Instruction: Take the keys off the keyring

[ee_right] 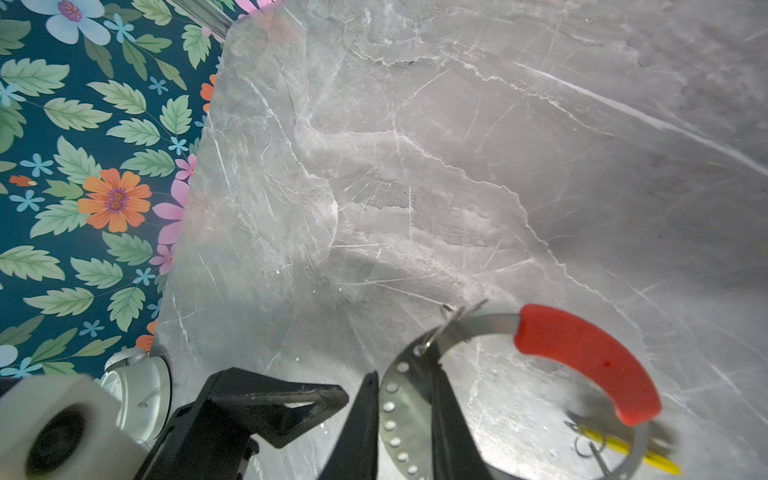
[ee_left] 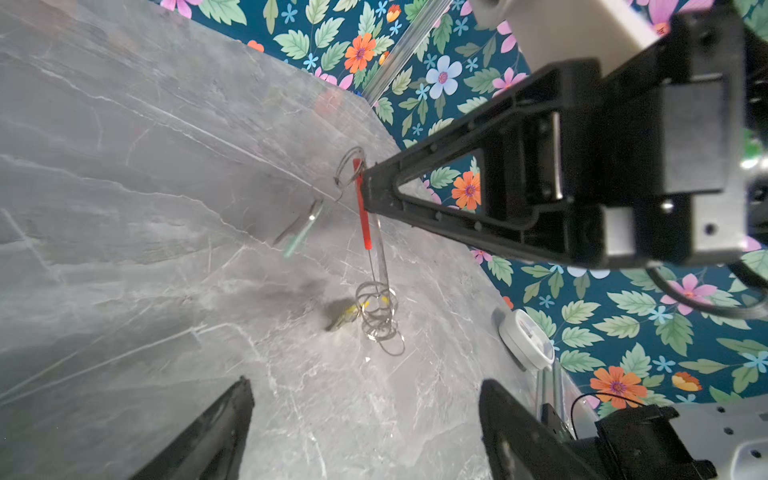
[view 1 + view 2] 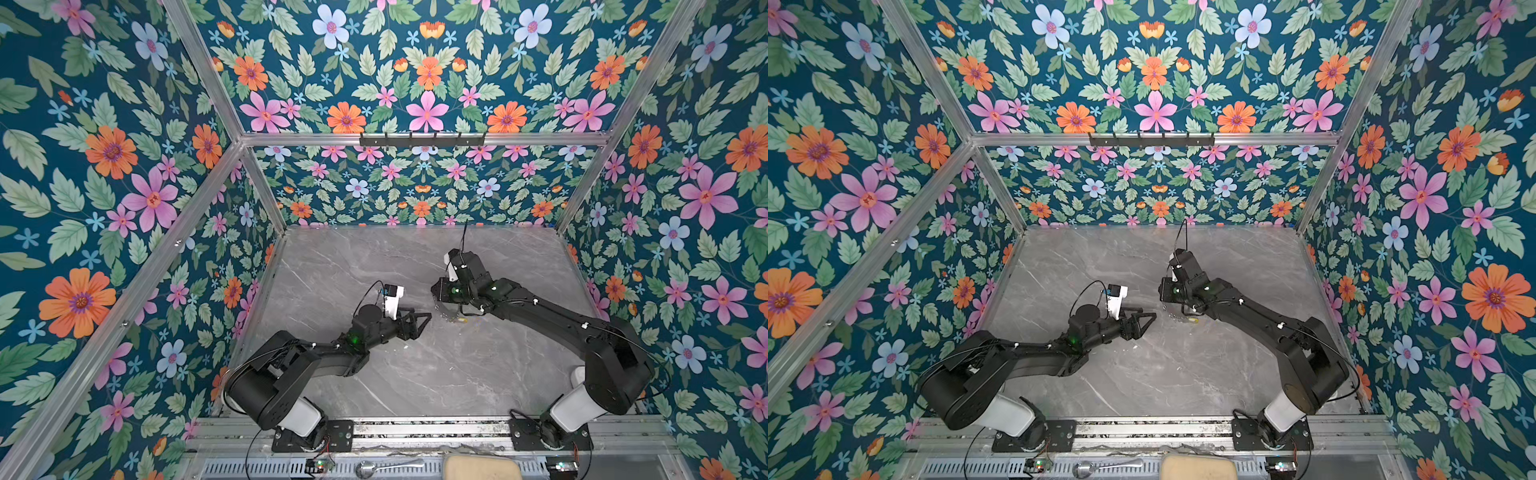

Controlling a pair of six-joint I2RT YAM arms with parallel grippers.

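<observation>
The keyring (image 1: 395,409), a flat grey hoop with a red sleeve (image 1: 590,361), hangs just above the marble table with my right gripper (image 1: 405,399) shut on its perforated band. A yellow-tagged key (image 1: 623,449) dangles from it among small split rings (image 2: 378,311); both top views show that key (image 3: 460,320) (image 3: 1192,320). A mint-tagged key (image 2: 299,228) shows blurred beside the hoop and apart from it; whether it rests on the table I cannot tell. My left gripper (image 2: 365,415) (image 3: 419,316) is open and empty, just left of the keyring (image 3: 446,318).
Floral walls with aluminium posts enclose the grey marble table (image 3: 415,374). A black hook rack (image 3: 422,139) is fixed to the back wall. A spoon (image 3: 386,466) and a beige pad (image 3: 482,467) lie beyond the front rail.
</observation>
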